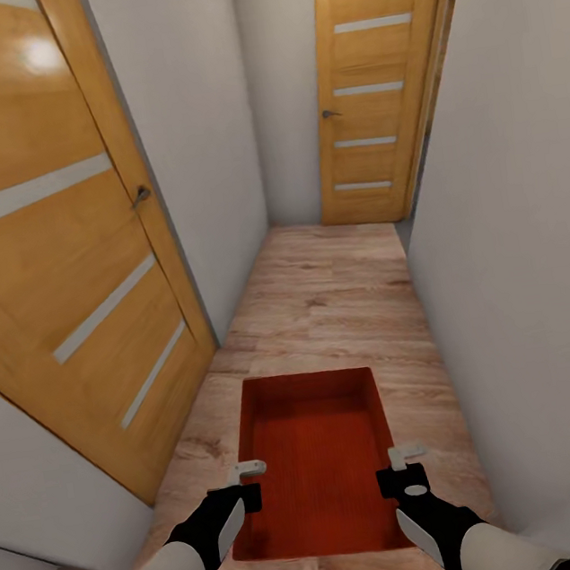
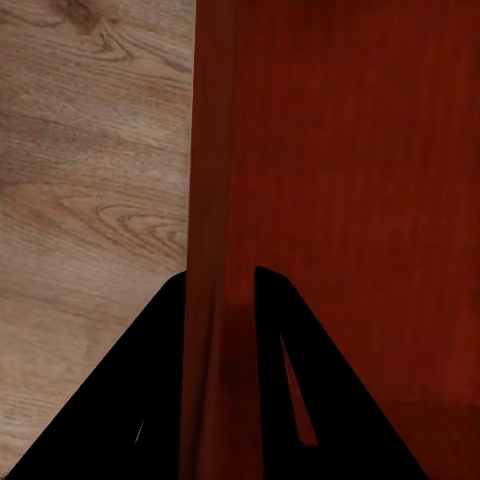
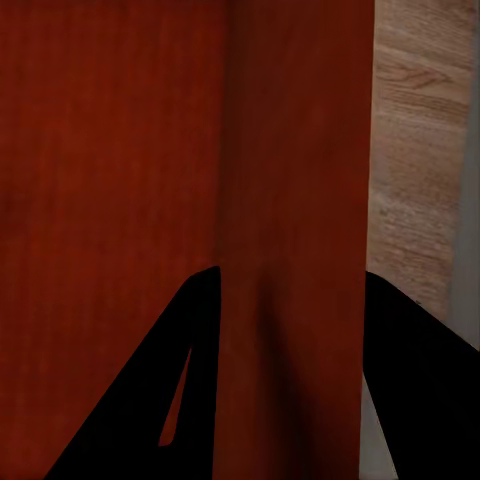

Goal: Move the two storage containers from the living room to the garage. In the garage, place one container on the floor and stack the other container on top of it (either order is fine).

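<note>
Left gripper (image 1: 247, 469): black fingers (image 2: 285, 340) astride the left wall of the orange-red storage container (image 1: 317, 462), clamped on it; right gripper (image 1: 405, 454): fingers (image 3: 195, 340) astride the right wall, gripping likewise; container: one seen, held level between both arms in front of the robot, above light wood-plank floor (image 1: 323, 298) of a narrow corridor; white walls (image 1: 515, 244) either side; orange-wood door (image 1: 49, 218) with pale slits close on the left; second like door (image 1: 380, 90) at the corridor's far end.
</note>
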Controlling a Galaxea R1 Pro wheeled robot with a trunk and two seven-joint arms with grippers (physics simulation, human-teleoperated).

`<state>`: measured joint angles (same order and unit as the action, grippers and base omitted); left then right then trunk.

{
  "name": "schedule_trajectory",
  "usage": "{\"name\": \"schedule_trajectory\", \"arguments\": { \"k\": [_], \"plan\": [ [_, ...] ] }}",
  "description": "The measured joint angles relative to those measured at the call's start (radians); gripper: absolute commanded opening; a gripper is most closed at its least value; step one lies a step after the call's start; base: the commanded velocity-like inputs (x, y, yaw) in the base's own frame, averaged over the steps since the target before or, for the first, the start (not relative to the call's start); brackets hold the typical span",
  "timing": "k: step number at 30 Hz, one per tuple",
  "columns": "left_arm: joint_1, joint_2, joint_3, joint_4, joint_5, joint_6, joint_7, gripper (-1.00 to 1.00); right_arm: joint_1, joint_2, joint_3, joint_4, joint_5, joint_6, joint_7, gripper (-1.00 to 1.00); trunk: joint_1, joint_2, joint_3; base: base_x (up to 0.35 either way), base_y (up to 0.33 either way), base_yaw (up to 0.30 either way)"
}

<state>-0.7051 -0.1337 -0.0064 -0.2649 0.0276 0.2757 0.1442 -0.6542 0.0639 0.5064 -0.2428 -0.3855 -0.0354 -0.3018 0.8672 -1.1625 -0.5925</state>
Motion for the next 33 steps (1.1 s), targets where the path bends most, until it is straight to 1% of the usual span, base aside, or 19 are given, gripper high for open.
{"name": "schedule_trajectory", "arguments": {
  "k": [18,33],
  "plan": [
    [0.000,0.001,-0.002,-0.001,0.003,0.000,0.000,-1.00,0.000,0.001,-0.003,-0.001,0.004,0.001,0.000,-1.00,0.000,0.000,0.000,0.323,0.000,-0.006],
    [0.000,0.001,-0.002,0.000,0.002,0.001,-0.001,-1.00,0.000,0.002,-0.007,0.002,0.009,0.001,-0.001,-1.00,0.000,0.000,0.000,0.323,0.000,-0.159]
  ]
}}
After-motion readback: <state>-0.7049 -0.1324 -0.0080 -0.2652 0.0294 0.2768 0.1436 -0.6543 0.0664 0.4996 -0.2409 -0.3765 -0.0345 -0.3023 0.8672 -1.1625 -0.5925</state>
